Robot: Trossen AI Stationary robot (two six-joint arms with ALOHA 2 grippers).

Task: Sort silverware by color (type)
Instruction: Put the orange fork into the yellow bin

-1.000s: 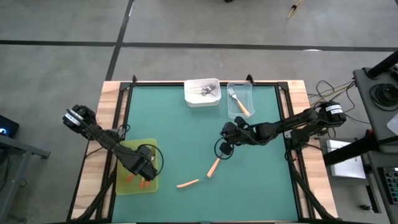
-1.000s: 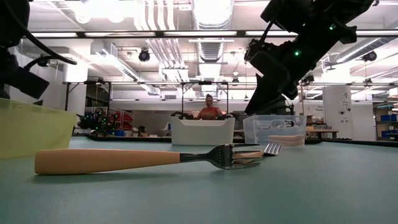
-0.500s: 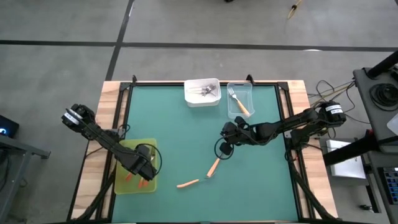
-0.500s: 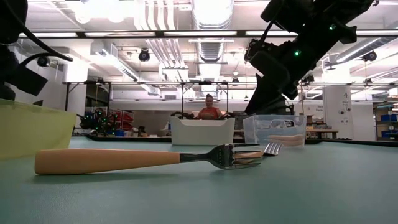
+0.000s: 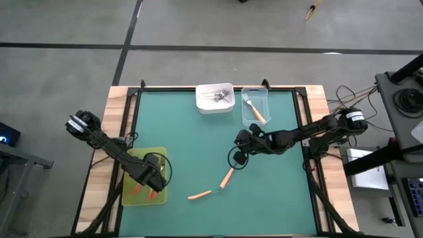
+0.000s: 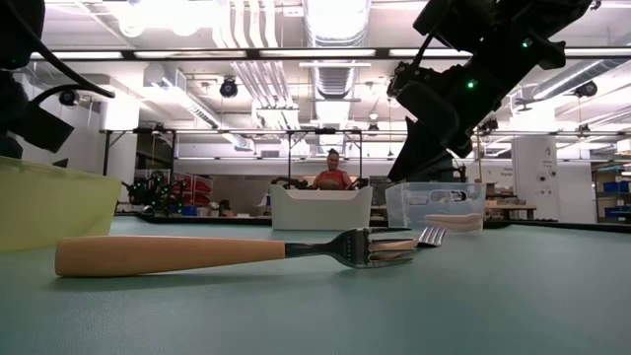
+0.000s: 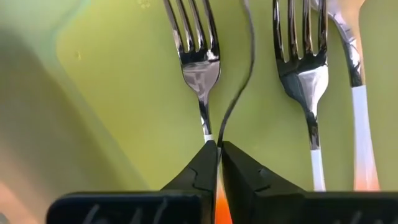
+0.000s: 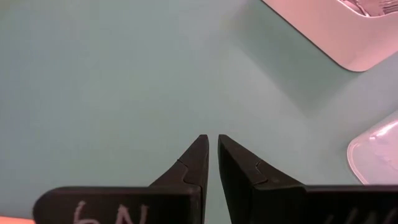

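My left gripper (image 5: 153, 180) is down inside the yellow-green tray (image 5: 132, 198), shut on a red-orange-handled fork (image 7: 200, 62). Two more forks (image 7: 298, 68) lie flat on the tray floor beside it. My right gripper (image 5: 238, 157) hangs shut and empty above the green table (image 8: 93, 93), near its middle. Just on its near side, two light orange forks (image 5: 227, 177) (image 5: 199, 194) lie on the table with the tines of one meeting the handle end of the other; the nearer one (image 6: 168, 254) fills the low view. The white tray (image 5: 215, 106) holds several forks, and the clear tray (image 5: 255, 120) holds one. My left gripper pinches the fork's handle (image 7: 218, 199) between its two fingers, just behind the metal neck (image 7: 205, 121); a strip of orange shows in the narrow gap. The fingers come slanting down from above and lie along the fork. The tines point ahead, over the tray floor.
The white and clear trays stand side by side at the table's far edge. Wooden borders and black frame rails run along the left and right sides. Open green surface lies between the trays and the two loose forks. A person (image 6: 332, 173) sits far behind the table.
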